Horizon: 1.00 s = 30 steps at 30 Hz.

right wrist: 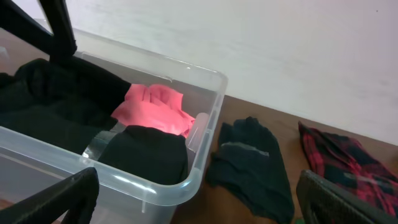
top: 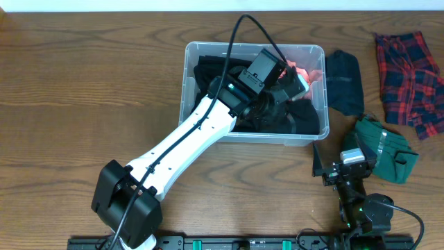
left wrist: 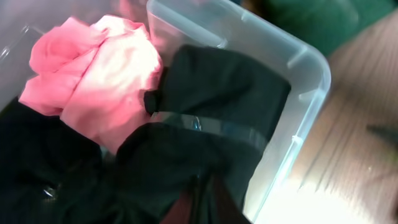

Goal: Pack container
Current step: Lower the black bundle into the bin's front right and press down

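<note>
container (top: 208,46) at 12 o'clock on surface (top: 83,104), black clothes (left wrist: 224,87) + pink cloth (left wrist: 99,81) inside | L gripper (top: 284,94) in it, jaws clenched | R gripper (top: 329,169) at 5 o'clock, jaws wide apart, nothing in them

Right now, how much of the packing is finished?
Done: black clothes and a pink garment lie in the container. In hand: the left gripper is shut inside it; the right gripper is open. Remaining: dark garment, plaid cloth and green cloth outside.

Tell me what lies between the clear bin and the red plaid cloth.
A dark garment lies on the table between the container and the plaid cloth, clearest in the overhead view.
</note>
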Motion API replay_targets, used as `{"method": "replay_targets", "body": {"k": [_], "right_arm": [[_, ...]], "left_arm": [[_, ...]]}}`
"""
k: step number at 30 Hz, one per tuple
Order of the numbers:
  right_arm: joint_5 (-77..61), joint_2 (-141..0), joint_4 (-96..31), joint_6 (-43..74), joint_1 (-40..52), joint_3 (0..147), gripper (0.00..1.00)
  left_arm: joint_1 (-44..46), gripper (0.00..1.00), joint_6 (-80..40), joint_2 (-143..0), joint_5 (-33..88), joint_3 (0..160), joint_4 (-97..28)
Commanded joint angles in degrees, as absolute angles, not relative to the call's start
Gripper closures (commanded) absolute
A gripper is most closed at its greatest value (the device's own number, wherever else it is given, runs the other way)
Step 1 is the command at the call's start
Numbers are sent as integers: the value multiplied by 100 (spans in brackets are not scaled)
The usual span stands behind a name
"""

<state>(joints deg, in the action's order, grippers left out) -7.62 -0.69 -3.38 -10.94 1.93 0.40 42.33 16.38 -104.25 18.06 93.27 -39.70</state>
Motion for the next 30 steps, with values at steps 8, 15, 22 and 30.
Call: {"method": "replay_targets", "body": {"k": [8,15,22,30], "right_arm": [[-727,-38,-360,-1031,237,32,1],[-727,-38,-360,-1031,237,32,1],[-727,-38,-360,-1031,237,32,1],[-727,-38,-360,-1031,237,32,1]], "left_arm": [[4226,94,-683,-10313,1730,9365,-3719],[4226,94,-1081,-10648,1734,9365,-3911],[4338,95,-1409,-11281,1734,9365,-4751],[4364,94,-1363,-11992,1708,9365,-4727]]}}
